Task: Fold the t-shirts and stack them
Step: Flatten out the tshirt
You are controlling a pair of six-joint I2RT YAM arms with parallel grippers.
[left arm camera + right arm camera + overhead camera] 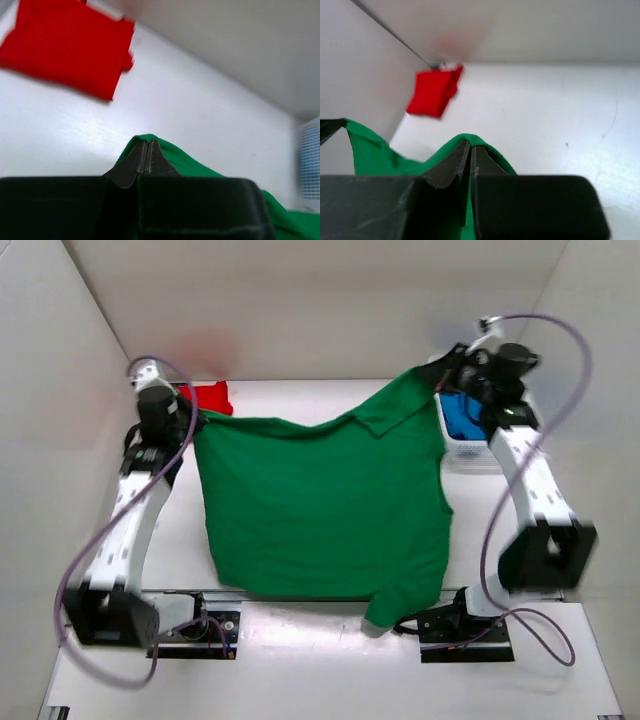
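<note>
A: What sort of place are we looking at?
B: It is looking like a robotics lab, a test cell. Plain white panels (300, 300) are closing in a white table (300, 660) on three sides.
A: What else is pointing that way?
B: The left arm (130, 508) and right arm (530, 478) are sitting bolted at the near edge, and purple cables (583, 350) are looping off them.

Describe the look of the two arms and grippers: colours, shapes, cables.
Both the left arm and right arm have white boxy links with black joints. A looping purple cable runs along each. The left gripper and right gripper have dark, tapered fingers on black bodies.
</note>
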